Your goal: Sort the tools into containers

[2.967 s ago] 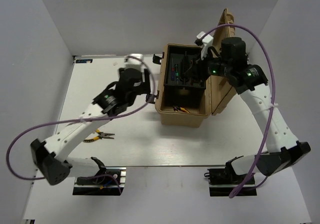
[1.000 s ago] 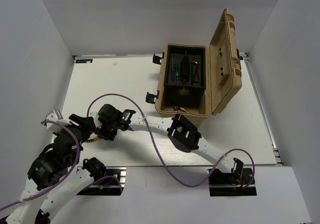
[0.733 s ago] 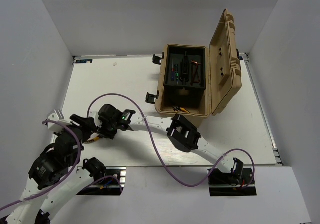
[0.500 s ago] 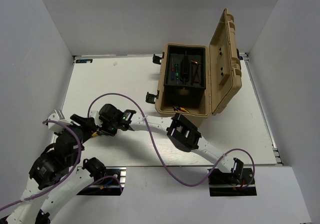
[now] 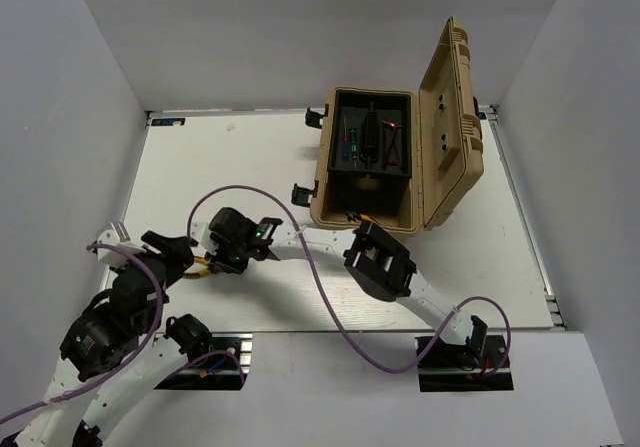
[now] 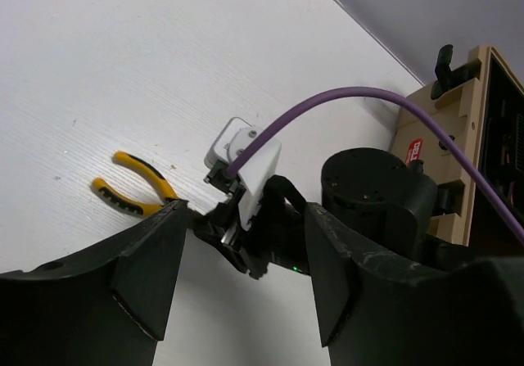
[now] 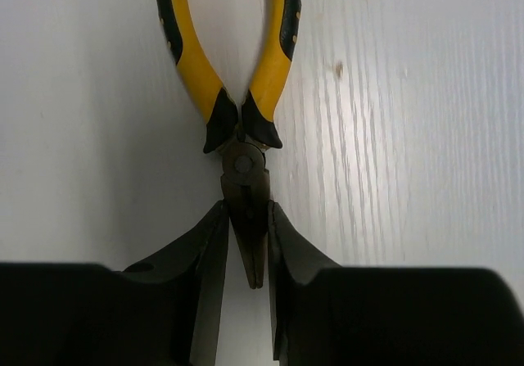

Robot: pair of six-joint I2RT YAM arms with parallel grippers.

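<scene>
Right gripper (image 7: 246, 215) was clamped on the pliers (image 7: 244, 120). We saw both fingers pressed against the steel nose just below the pivot, with the yellow-and-black handles pointing away from the wrist. Pliers lay flat on the white table (image 5: 230, 167), front-left area, well apart from the toolbox (image 5: 362, 229). Right arm was stretched across the table to the left side.

Left gripper (image 6: 246, 219) stood spread, nothing between its fingers. It sat well above the table at the near left, just beside the right gripper. In the left wrist view the pliers' handles showed past its left finger.

Toolbox sat at the back, right of centre, with its lid (image 5: 452, 107) open and propped up to the right. The black tray (image 5: 372, 173) inside held the blue-handled screwdriver (image 5: 350, 139) on its left side and the dark bent rods (image 5: 392, 139) on its right. We also saw something orange (image 5: 360, 218) in the compartment in front of the tray, too small for us to tell what.
</scene>
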